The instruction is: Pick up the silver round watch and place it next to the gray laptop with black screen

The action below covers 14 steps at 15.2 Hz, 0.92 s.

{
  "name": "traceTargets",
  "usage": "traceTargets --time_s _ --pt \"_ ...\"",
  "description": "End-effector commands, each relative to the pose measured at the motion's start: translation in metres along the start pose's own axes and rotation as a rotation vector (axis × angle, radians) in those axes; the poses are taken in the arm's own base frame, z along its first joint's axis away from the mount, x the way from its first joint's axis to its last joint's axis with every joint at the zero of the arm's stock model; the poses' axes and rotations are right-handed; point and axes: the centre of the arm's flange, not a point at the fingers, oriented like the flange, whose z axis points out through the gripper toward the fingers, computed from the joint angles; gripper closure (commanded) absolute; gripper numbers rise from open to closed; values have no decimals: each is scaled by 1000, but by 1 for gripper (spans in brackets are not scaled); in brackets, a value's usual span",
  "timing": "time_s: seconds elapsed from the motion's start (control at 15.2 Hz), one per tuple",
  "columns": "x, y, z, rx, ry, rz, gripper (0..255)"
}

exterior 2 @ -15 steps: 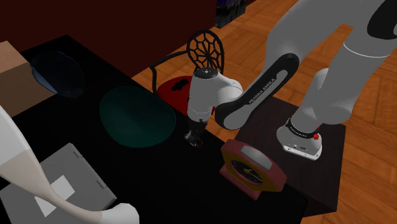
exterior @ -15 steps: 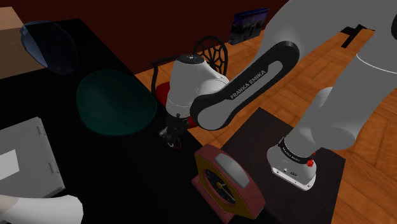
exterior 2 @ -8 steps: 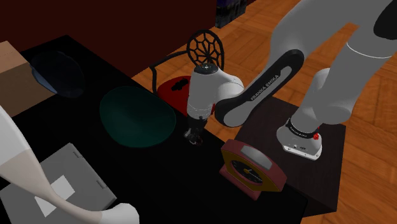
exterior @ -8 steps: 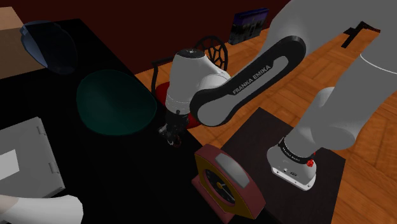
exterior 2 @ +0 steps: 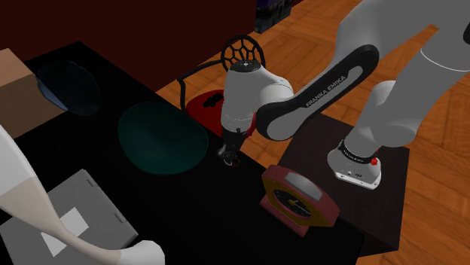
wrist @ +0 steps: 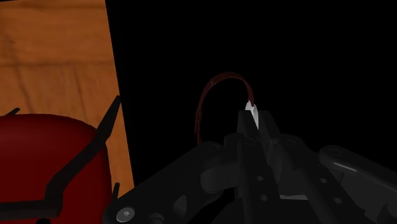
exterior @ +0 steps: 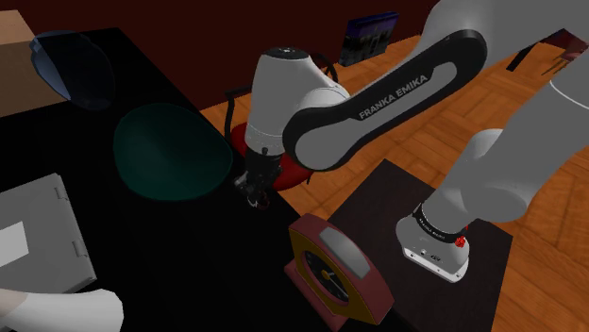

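Note:
In the wrist view my gripper (wrist: pixel 254 118) is shut on the watch: a small silver piece (wrist: pixel 252 112) shows between the fingertips, and the dark red strap (wrist: pixel 205 100) loops out beside them. In the shoulder view the gripper (exterior: pixel 253 195) hangs just above the black table (exterior: pixel 189 264), near its edge, between the teal dish and the red clock. The second exterior view shows the gripper (exterior 2: pixel 230 157) in the same spot. The grey laptop (exterior: pixel 42 226) lies flat at the shoulder view's left; in the second exterior view the laptop (exterior 2: pixel 84 205) is at the lower left.
A teal dish (exterior: pixel 170 151) sits close beside the gripper. A red mantel clock (exterior: pixel 335 273) stands toward the stand. A dark glass bowl (exterior: pixel 71 66) and a brown box (exterior: pixel 19 57) are at the far end. A white curved object (exterior 2: pixel 30 203) rises by the laptop. A red-seated chair (exterior 2: pixel 245 56) stands off the table's edge.
The arm has straightened upward and the gripper has risen slightly, shifting a little toward the teal dish, still shut on the watch.

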Motion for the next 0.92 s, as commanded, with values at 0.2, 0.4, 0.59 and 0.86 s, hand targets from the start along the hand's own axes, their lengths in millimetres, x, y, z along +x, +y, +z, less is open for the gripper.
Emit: traceTargets --time_s 0.2,0.4,0.59,0.86 --pt "1 -5 -26 0 -1 0 255" --pt "1 -9 -41 0 -1 0 255" --pt "4 -23 -46 0 -1 0 255" --pt "18 -73 -35 0 -1 0 255"
